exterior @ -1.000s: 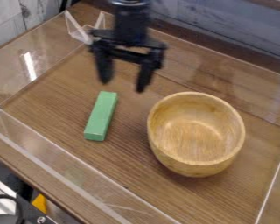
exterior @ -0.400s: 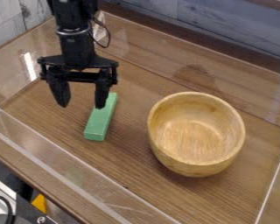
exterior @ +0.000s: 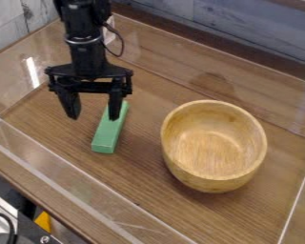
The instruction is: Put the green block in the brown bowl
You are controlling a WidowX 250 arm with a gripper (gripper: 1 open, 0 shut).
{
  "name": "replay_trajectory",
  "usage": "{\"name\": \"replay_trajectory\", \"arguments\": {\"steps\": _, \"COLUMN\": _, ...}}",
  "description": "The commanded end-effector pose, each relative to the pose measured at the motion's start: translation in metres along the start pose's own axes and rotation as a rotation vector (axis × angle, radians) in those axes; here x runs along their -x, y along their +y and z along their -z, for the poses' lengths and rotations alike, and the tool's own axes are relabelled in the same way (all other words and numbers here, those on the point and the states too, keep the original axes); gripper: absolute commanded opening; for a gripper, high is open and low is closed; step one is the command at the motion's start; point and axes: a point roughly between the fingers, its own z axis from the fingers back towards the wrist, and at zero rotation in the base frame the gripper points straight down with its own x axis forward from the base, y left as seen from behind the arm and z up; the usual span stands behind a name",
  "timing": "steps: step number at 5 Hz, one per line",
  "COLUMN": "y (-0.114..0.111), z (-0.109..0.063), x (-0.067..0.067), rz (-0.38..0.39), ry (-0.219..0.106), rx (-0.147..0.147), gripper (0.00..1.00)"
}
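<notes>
The green block (exterior: 108, 135) is a long flat bright green bar lying on the wooden table, left of centre, its far end partly covered by one finger. My black gripper (exterior: 94, 111) points straight down and stands open just above that far end, one fingertip to the left of the block and the other over its top edge. Nothing is between the fingers. To the right of the block, with a gap between them, the brown bowl (exterior: 213, 145) of light tan wood stands upright and empty.
Clear acrylic walls (exterior: 66, 186) fence the table along the front and left sides. A grey plank-patterned wall runs behind the table. Black and yellow equipment sits below the front left corner (exterior: 38, 227).
The gripper has swung left from behind the bowl side and come down over the far end of the green block, its fingers rolled slightly. Block and bowl have not moved.
</notes>
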Motion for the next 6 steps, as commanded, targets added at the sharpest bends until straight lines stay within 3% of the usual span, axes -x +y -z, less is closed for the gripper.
{"name": "replay_trajectory", "arguments": {"steps": 1, "y": -0.005, "z": 0.000, "x": -0.004, "rz": 0.002, "ry": -0.027, "rx": -0.002, "gripper": 1.00}}
{"name": "replay_trajectory", "arguments": {"steps": 6, "y": -0.020, "z": 0.014, "x": -0.012, "rz": -0.006, "ry": -0.033, "rx": -0.001, "gripper": 1.00}}
